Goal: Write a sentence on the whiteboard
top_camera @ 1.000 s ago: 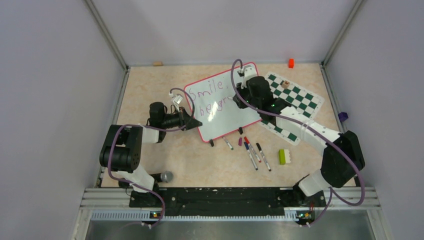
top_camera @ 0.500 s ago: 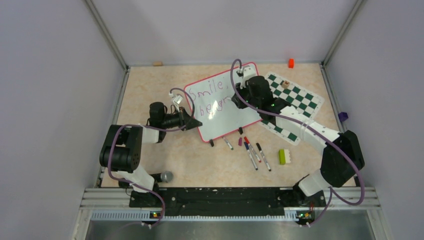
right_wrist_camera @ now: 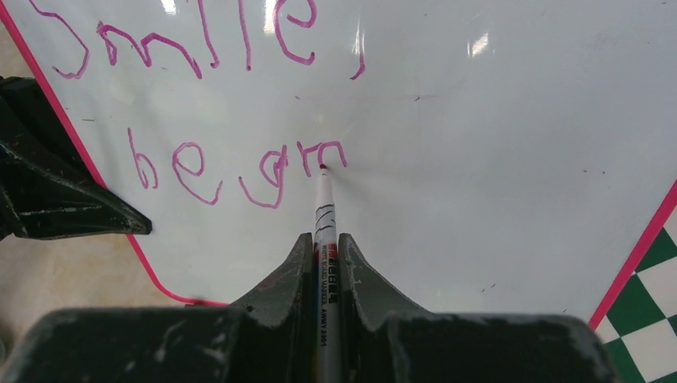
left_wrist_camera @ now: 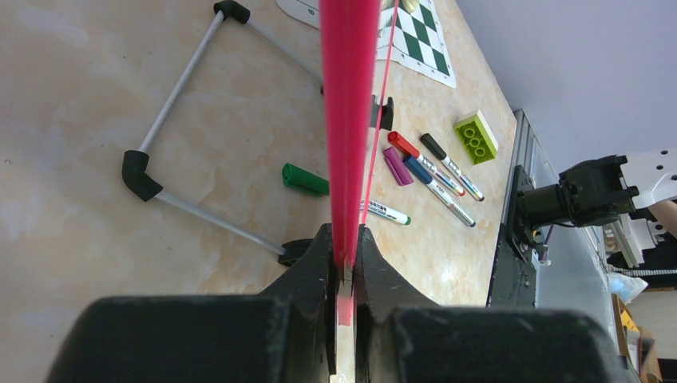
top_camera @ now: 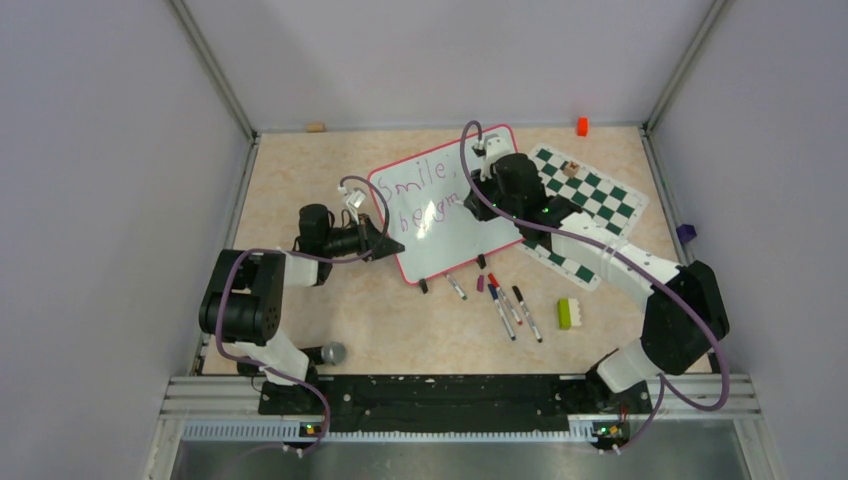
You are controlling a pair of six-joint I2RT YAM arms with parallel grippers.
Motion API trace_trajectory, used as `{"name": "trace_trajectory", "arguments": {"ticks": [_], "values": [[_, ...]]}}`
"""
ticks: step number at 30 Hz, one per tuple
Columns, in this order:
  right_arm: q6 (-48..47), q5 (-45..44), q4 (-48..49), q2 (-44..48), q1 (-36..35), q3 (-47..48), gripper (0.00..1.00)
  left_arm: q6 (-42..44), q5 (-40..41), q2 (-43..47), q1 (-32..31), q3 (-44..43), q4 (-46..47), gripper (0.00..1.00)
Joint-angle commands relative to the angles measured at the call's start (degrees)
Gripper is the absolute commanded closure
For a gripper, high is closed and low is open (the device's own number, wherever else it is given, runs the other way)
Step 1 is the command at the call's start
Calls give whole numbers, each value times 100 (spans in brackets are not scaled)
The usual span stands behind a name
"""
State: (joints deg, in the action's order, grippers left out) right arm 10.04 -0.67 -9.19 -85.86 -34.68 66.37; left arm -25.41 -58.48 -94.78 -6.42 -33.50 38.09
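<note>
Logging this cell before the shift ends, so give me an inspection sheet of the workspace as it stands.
Surface: beige marbled table.
Job's things: whiteboard carries purple lettering, "Smile," above an unfinished second line.
Clutter: loose markers, green brick, chess mat, orange block.
Grippers: left gripper clamped on the whiteboard's red rim; right gripper holding a marker, tip on the board.
Cables: purple cables loop along both arms; the right one passes over the whiteboard.
Surroundings: plain walls on three sides.
</note>
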Motion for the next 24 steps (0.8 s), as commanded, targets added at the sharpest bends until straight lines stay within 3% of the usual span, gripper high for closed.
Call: {"name": "trace_trajectory", "arguments": {"ticks": [1, 24], "values": [[-73, -305, -70, 78, 62, 61, 100, 62, 425, -217, -75, 64, -715, 100], [-35, -441, 2, -217, 89, 477, 100, 62, 425, -228, -72, 59, -715, 100]]}}
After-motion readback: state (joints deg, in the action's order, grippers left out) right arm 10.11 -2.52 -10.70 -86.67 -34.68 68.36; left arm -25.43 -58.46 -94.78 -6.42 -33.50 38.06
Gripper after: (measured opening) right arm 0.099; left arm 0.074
